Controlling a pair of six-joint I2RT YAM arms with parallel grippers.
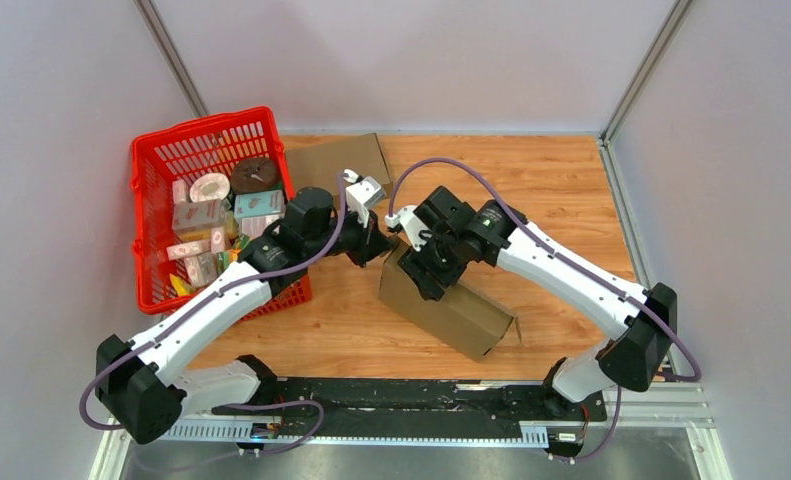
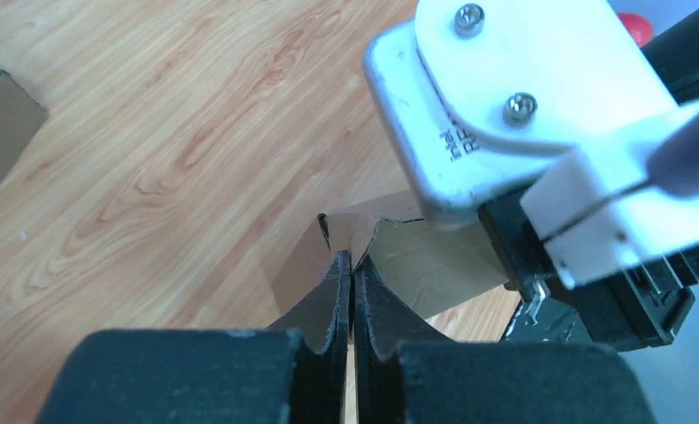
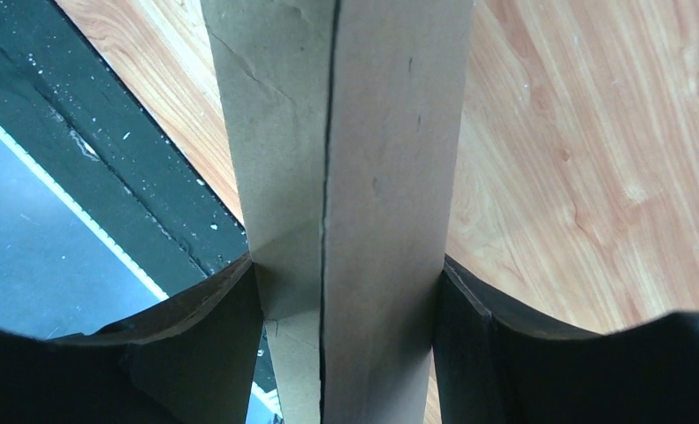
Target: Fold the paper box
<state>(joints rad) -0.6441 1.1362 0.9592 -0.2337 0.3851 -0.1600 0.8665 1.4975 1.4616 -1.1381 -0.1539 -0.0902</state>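
Note:
The brown paper box (image 1: 466,315) lies on the wooden table, one end lifted between the two arms. My right gripper (image 1: 429,268) is shut on it: in the right wrist view both black fingers press the box's (image 3: 363,168) long sides, and a seam runs down the face between them (image 3: 347,276). My left gripper (image 1: 379,240) meets the box's raised end from the left. In the left wrist view its jaws (image 2: 353,262) are pressed together on the edge of a cardboard flap (image 2: 416,265). The box's open far end is in plain sight, clear of the arms.
A red basket (image 1: 149,175) full of small packages stands at the left, close to my left arm. A flat cardboard sheet (image 1: 343,160) lies at the back of the table. The right wrist's camera housing (image 2: 505,97) hangs just beyond my left fingers. A black rail (image 1: 401,395) runs along the near edge.

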